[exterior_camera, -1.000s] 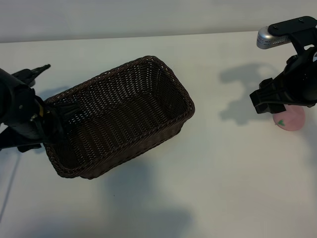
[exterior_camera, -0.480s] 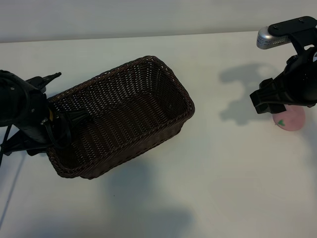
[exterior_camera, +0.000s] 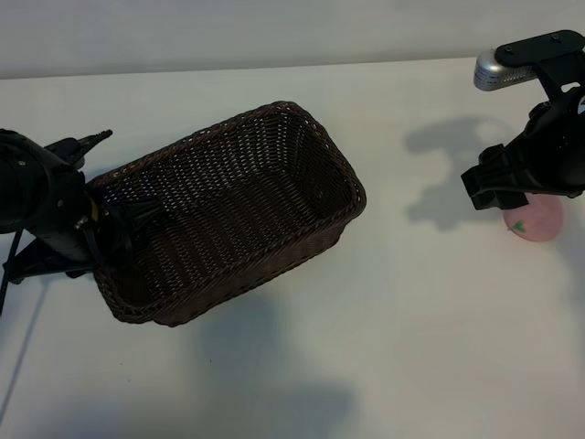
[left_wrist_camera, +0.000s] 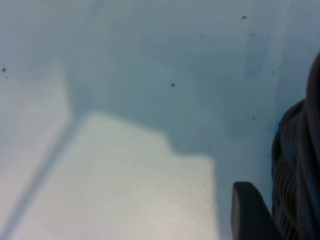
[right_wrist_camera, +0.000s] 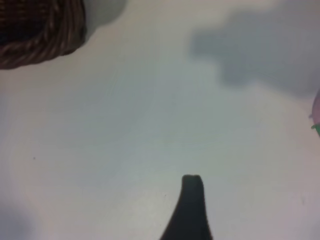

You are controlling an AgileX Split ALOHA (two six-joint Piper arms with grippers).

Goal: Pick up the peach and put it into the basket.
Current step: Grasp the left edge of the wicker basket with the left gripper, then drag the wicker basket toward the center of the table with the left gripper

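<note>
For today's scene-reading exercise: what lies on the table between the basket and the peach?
Nothing but bare white table and arm shadows; the exterior view shows no object between the basket and the peach.

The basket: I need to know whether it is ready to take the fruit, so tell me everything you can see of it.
The basket is a large, dark-brown woven wicker box with rounded corners, flared sides and a braided rim. It stands upright on the white table, set at a slant, open side up, with nothing visible inside. The left gripper is at the rim of its left end, one finger reaching inside. The peach lies well off to its right, under the right gripper.
</note>
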